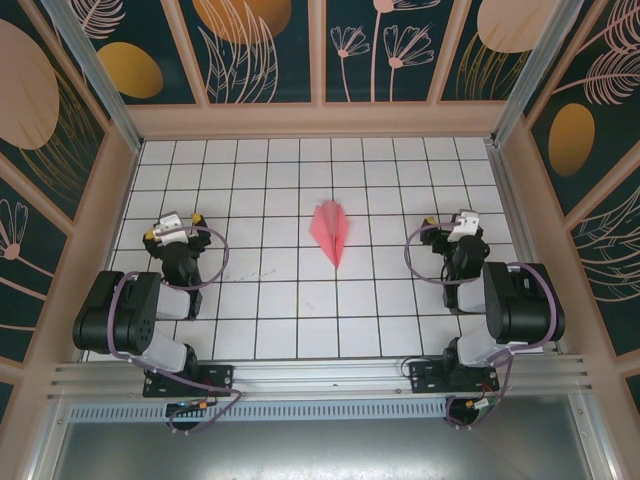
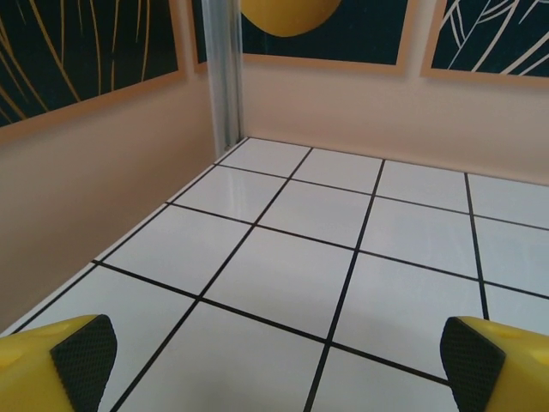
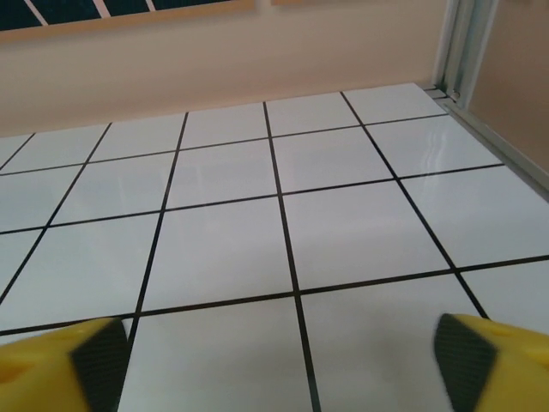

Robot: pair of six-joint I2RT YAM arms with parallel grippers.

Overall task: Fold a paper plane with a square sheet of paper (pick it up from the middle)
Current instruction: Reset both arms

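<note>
No readable text, labels or numbers.
Wall panels [image 1: 265, 45] carry only drawings of leaves, flowers and round shapes; the tiled table [image 1: 270, 300] has plain black grid lines; the paper plane [image 1: 333, 232] is unmarked salmon pink.

A salmon-pink paper plane [image 1: 332, 230] is seen folded into a slim dart, laid near the middle of the white grid-tiled table [image 1: 280, 310]. Its pointed nose is turned toward the near edge. A centre ridge seems raised along it, though only faintly seen.
</note>
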